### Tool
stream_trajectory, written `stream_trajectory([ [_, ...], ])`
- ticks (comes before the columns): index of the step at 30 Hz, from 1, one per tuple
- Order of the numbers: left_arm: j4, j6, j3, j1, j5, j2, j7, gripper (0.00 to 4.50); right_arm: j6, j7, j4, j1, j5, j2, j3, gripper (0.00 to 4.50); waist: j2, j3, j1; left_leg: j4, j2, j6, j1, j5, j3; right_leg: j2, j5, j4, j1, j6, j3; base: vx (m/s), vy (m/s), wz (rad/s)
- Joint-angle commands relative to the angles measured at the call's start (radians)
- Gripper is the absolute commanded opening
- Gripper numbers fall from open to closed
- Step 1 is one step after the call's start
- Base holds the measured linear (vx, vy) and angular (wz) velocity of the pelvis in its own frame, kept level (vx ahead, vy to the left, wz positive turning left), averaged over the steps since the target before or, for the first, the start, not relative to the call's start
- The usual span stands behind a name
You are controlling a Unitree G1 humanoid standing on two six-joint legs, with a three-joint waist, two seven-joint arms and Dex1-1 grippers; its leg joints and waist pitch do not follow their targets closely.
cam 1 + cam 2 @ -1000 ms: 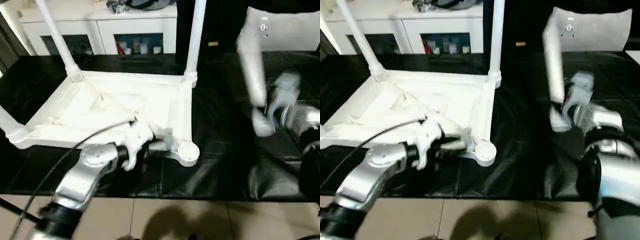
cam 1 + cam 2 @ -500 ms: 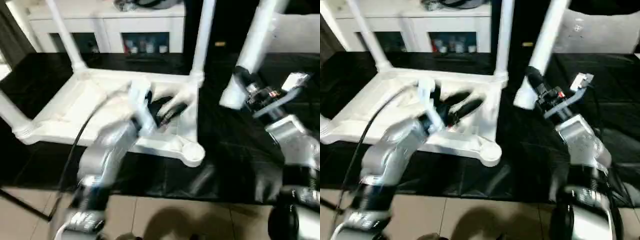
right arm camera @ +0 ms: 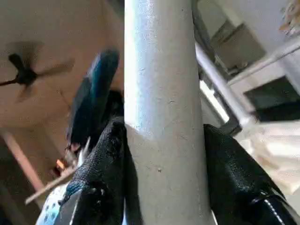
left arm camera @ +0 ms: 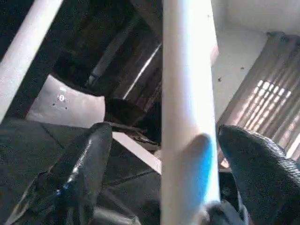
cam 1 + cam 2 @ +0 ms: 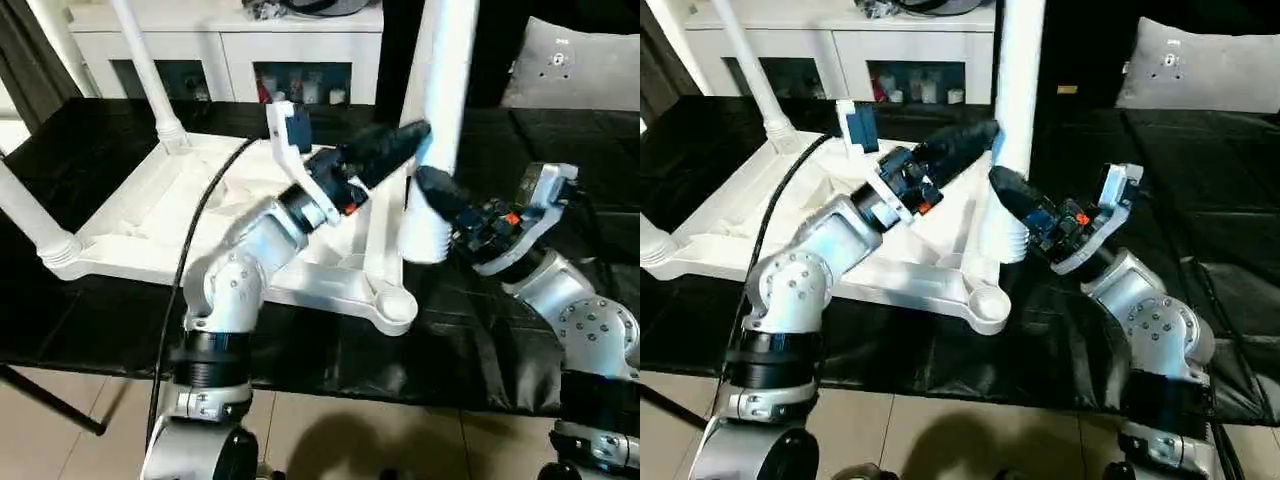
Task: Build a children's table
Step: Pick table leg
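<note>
The children's table lies upside down, its white top (image 5: 140,225) on the black cover. One leg (image 5: 150,75) stands in the far left corner and another (image 5: 25,215) in the near left corner. The near right corner socket (image 5: 397,305) is open. My right gripper (image 5: 432,188) is shut on a loose white leg (image 5: 440,90), held nearly upright with its ribbed end (image 5: 1006,240) just above the table's right rim. The black fingers (image 3: 105,154) press both sides of it. My left gripper (image 5: 415,135) is open, its fingers (image 4: 91,154) standing either side of the same leg higher up.
A black cover (image 5: 500,350) spreads over the work surface, with tiled floor (image 5: 330,430) at its near edge. A white cabinet (image 5: 230,45) stands behind. A grey panel (image 5: 580,65) sits at the back right. A black cable (image 5: 190,240) runs along my left arm.
My left gripper rose from the table's near rim, swung right to the leg and opened. My right arm carried the leg leftward to the table's right rim. The camera also shifted.
</note>
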Motion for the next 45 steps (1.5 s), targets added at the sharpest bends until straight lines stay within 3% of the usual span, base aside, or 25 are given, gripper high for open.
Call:
stream_trajectory([
  [1, -0.003, 0.003, 0.006, -0.012, -0.001, -0.005, 0.024, 4.4, -0.019, -0.005, -0.023, 0.003, -0.048, -0.008, 0.039, 1.89, -0.028, -0.076, 0.002, -0.069, 0.042, 0.079, 0.003, -0.073, -0.012, -0.057, -0.349, -0.075, 0.066, -0.119, 0.042, 0.0, 0.0, 0.0],
  [3, 0.001, -0.009, -0.015, -0.01, 0.027, 0.003, 0.026, 4.5, -0.04, -0.016, -0.028, 0.008, -0.072, -0.011, 0.066, 1.89, -0.028, -0.076, 0.003, -0.069, 0.042, 0.077, 0.002, -0.068, -0.012, -0.058, -0.344, -0.075, 0.065, -0.116, 0.043, 0.0, 0.0, 0.0],
  [7, 0.022, -0.102, -0.065, -0.001, 0.116, -0.014, 0.052, 4.5, -0.142, -0.036, -0.057, 0.018, -0.189, -0.008, 0.156, 1.89, -0.027, -0.074, 0.001, -0.071, 0.043, 0.072, 0.003, -0.081, -0.013, -0.057, -0.365, -0.079, 0.065, -0.092, 0.043, 0.0, 0.0, 0.0],
  [8, 0.023, -0.108, -0.067, 0.0, 0.12, -0.015, 0.053, 4.33, -0.145, -0.039, -0.056, 0.018, -0.192, -0.007, 0.157, 1.89, -0.028, -0.073, 0.001, -0.071, 0.042, 0.069, 0.002, -0.083, -0.013, -0.058, -0.37, -0.081, 0.065, -0.09, 0.042, 0.0, 0.0, 0.0],
  [10, 0.03, -0.215, -0.09, 0.006, 0.184, -0.046, 0.087, 4.16, -0.226, -0.086, -0.03, 0.012, -0.264, 0.02, 0.184, 1.89, -0.028, -0.074, -0.001, -0.072, 0.042, 0.063, 0.002, -0.095, -0.013, -0.058, -0.375, -0.082, 0.065, -0.084, 0.043, 0.0, 0.0, 0.0],
  [12, 0.03, -0.242, -0.094, 0.009, 0.194, -0.061, 0.099, 4.1, -0.249, -0.093, -0.018, 0.013, -0.291, 0.028, 0.2, 1.89, -0.028, -0.073, -0.003, -0.072, 0.042, 0.061, 0.002, -0.102, -0.014, -0.059, -0.373, -0.081, 0.065, -0.081, 0.043, 0.0, 0.0, 0.0],
  [13, 0.03, -0.278, -0.094, 0.015, 0.197, -0.084, 0.105, 3.84, -0.272, -0.094, -0.002, 0.016, -0.318, 0.032, 0.223, 1.89, -0.022, -0.074, -0.002, -0.073, 0.043, 0.061, 0.003, -0.108, -0.015, -0.059, -0.373, -0.08, 0.065, -0.084, 0.043, 0.0, 0.0, 0.0],
  [14, 0.029, -0.294, -0.091, 0.017, 0.196, -0.095, 0.107, 3.76, -0.285, -0.093, 0.004, 0.017, -0.329, 0.033, 0.234, 1.89, -0.024, -0.073, -0.004, -0.073, 0.044, 0.062, 0.002, -0.11, -0.015, -0.058, -0.37, -0.081, 0.065, -0.085, 0.043, 0.0, 0.0, 0.0],
  [16, 0.026, -0.32, -0.077, 0.023, 0.185, -0.13, 0.127, 3.68, -0.314, -0.097, 0.023, 0.016, -0.346, 0.04, 0.246, 1.89, -0.025, -0.073, -0.006, -0.073, 0.044, 0.067, 0.002, -0.116, -0.014, -0.058, -0.353, -0.078, 0.065, -0.099, 0.043, 0.0, 0.0, 0.0],
  [23, 0.039, -0.361, -0.1, 0.036, 0.182, -0.13, 0.128, 3.08, -0.368, -0.118, 0.059, 0.008, -0.378, 0.058, 0.252, 1.89, -0.021, -0.075, -0.006, -0.072, 0.046, 0.08, 0.003, -0.11, -0.014, -0.057, -0.304, -0.071, 0.066, -0.127, 0.045, 0.0, 0.0, 0.0],
  [24, 0.045, -0.371, -0.104, 0.036, 0.18, -0.127, 0.129, 3.02, -0.378, -0.118, 0.066, 0.005, -0.382, 0.058, 0.255, 1.89, -0.013, -0.076, -0.003, -0.072, 0.046, 0.079, 0.004, -0.111, -0.015, -0.058, -0.301, -0.071, 0.066, -0.13, 0.045, 0.0, 0.0, 0.0],
  [25, 0.055, -0.379, -0.108, 0.036, 0.181, -0.122, 0.127, 2.97, -0.384, -0.115, 0.068, 0.003, -0.383, 0.058, 0.257, 1.89, -0.018, -0.075, -0.005, -0.072, 0.046, 0.08, 0.003, -0.112, -0.015, -0.056, -0.292, -0.071, 0.067, -0.13, 0.045, 0.0, 0.0, 0.0],
  [29, 0.064, -0.389, -0.113, 0.038, 0.183, -0.121, 0.127, 2.61, -0.391, -0.11, 0.07, 0.002, -0.387, 0.057, 0.266, 1.89, -0.018, -0.076, -0.005, -0.072, 0.048, 0.08, 0.004, -0.114, -0.015, -0.057, -0.28, -0.068, 0.068, -0.139, 0.046, 0.0, 0.0, 0.0],
  [30, 0.066, -0.39, -0.113, 0.037, 0.182, -0.121, 0.129, 2.57, -0.392, -0.109, 0.07, 0.002, -0.387, 0.057, 0.267, 1.89, -0.009, -0.076, -0.004, -0.071, 0.047, 0.08, 0.005, -0.114, -0.016, -0.058, -0.277, -0.067, 0.068, -0.141, 0.046, 0.0, 0.0, 0.0],
  [31, 0.069, -0.393, -0.115, 0.036, 0.179, -0.122, 0.131, 2.47, -0.395, -0.109, 0.071, 0.001, -0.389, 0.058, 0.27, 1.89, -0.015, -0.077, -0.006, -0.071, 0.047, 0.081, 0.004, -0.113, -0.015, -0.056, -0.268, -0.068, 0.069, -0.143, 0.046, 0.0, 0.0, 0.0],
  [38, 0.081, -0.404, -0.122, 0.038, 0.173, -0.12, 0.136, 1.93, -0.404, -0.106, 0.074, 0.0, -0.392, 0.059, 0.277, 1.89, -0.012, -0.076, -0.005, -0.071, 0.048, 0.08, 0.005, -0.122, -0.016, -0.057, -0.277, -0.068, 0.069, -0.147, 0.046, 0.0, 0.0, 0.0],
  [45, 0.098, -0.411, -0.119, 0.033, 0.179, -0.112, 0.155, 1.83, -0.417, -0.123, 0.082, -0.006, -0.426, 0.051, 0.289, 1.89, -0.014, -0.078, -0.006, -0.07, 0.046, 0.078, 0.005, -0.115, -0.014, -0.057, -0.261, -0.066, 0.07, -0.15, 0.046, 0.0, 0.0, 0.0],
])
